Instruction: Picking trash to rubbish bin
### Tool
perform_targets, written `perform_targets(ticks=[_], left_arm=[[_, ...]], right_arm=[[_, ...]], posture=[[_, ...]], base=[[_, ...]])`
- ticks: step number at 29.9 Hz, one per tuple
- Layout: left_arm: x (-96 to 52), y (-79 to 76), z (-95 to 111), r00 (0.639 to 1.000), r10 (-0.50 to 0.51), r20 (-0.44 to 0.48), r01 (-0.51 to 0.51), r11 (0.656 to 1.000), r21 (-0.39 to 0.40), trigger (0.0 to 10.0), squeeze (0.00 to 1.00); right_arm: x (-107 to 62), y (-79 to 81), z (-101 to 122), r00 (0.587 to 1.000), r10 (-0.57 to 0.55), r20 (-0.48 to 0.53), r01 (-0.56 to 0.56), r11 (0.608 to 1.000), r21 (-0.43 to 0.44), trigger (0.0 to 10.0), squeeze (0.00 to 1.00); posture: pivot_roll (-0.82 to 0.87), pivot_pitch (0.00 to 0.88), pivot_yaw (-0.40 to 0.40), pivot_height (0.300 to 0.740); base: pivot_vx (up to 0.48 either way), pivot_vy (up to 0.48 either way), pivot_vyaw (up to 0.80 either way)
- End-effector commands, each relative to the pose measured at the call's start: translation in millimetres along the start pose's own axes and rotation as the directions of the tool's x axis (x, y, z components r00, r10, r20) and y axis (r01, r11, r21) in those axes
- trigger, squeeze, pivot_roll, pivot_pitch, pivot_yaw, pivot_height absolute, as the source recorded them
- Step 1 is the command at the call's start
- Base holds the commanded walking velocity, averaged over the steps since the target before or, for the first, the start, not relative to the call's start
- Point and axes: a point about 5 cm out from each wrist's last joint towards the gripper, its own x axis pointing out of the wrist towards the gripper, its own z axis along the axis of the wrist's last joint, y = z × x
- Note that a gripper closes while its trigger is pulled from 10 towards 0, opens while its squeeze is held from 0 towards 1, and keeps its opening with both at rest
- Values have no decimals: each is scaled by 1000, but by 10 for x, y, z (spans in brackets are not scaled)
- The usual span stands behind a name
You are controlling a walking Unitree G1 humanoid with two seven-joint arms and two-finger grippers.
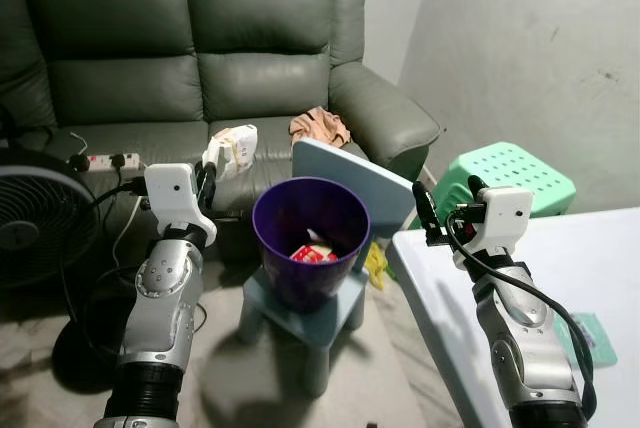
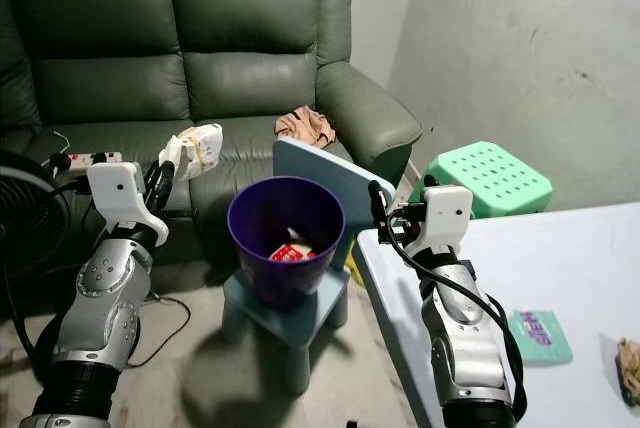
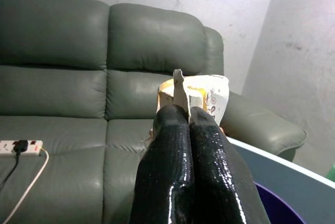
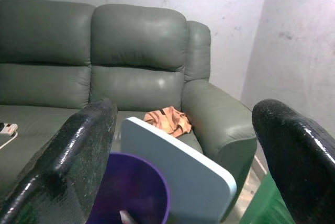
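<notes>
left gripper (image 1: pixel 212 160) pinches crumpled wrapper (image 1: pixel 233 145) beside purple bin (image 1: pixel 310 238).

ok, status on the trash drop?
Left gripper shut on crumpled wrapper, left of purple bin. Right gripper open, idle. Nothing blocking.

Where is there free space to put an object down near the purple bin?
The white table is bare between the right gripper and the green packet. The sofa seat is free between the power strip and the orange cloth. The small blue chair is crowded by the purple bin.
</notes>
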Motion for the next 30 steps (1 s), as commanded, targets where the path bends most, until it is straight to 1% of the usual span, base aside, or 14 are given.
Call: perform_targets(ticks=[1, 16, 20, 22, 26, 30], left_arm=[[35, -33, 31, 1000, -15, 3, 15, 1000, -3, 10000, 0], [46, -54, 36, 1000, -26, 6, 26, 1000, -4, 10000, 0], [42, -58, 38, 1000, -21, 9, 21, 1000, 12, 10000, 0], [27, -84, 68, 998, -32, 55, 31, 999, 15, 10000, 0], [14, -107, 44, 998, -40, 39, 40, 999, -10, 10000, 0], [-39, -85, -10, 999, -39, 31, 39, 999, -9, 10000, 0]], right_arm=[[23, 8, 38, 1000, 9, 13, -9, 1000, 3, 10000, 0], [17, 34, 34, 1000, 27, 15, -27, 1000, 6, 10000, 0], [12, 39, 30, 999, 33, 14, -33, 999, 6, 10000, 0], [6, 49, 30, 999, 42, 13, -42, 999, 5, 10000, 0], [-2, 57, 34, 998, 58, 13, -58, 998, 5, 10000, 0], [-14, 75, 54, 995, 99, 15, -99, 995, 4, 10000, 0]], posture=[[55, 0, -97, 740], [53, 0, -94, 740], [52, 0, -95, 740], [51, 0, -97, 740], [51, 0, -98, 740], [49, 0, -103, 740]], base=[[300, 0, 0], [325, 0, 0], [298, 0, 0], [0, 0, 0], [0, 0, 0], [0, 0, 0]])
